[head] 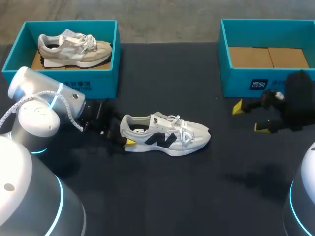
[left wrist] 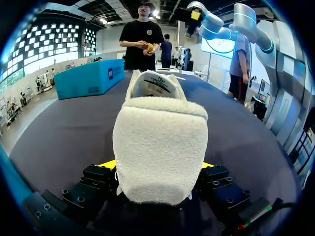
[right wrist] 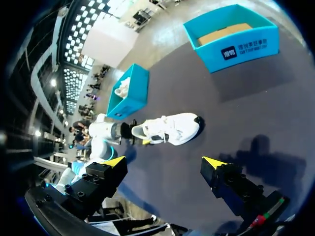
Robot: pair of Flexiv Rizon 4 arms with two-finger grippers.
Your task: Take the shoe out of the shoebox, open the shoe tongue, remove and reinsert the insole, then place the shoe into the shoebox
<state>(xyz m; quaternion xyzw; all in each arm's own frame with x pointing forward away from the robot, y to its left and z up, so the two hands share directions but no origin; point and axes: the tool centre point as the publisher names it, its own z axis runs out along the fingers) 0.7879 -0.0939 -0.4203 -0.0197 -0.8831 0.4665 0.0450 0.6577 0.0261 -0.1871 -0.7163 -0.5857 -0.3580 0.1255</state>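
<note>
A white sneaker with a dark side logo lies on its sole in the middle of the dark table, toe pointing right. My left gripper is at its heel, one finger on each side, shut on the padded heel. The yellow tips show on either side of the heel in the left wrist view. My right gripper hangs open and empty above the table to the right of the sneaker, in front of the empty teal shoebox.
A second teal shoebox at the back left holds a beige sneaker. The right box shows only its cardboard floor. Bare table lies between the white sneaker and the right box.
</note>
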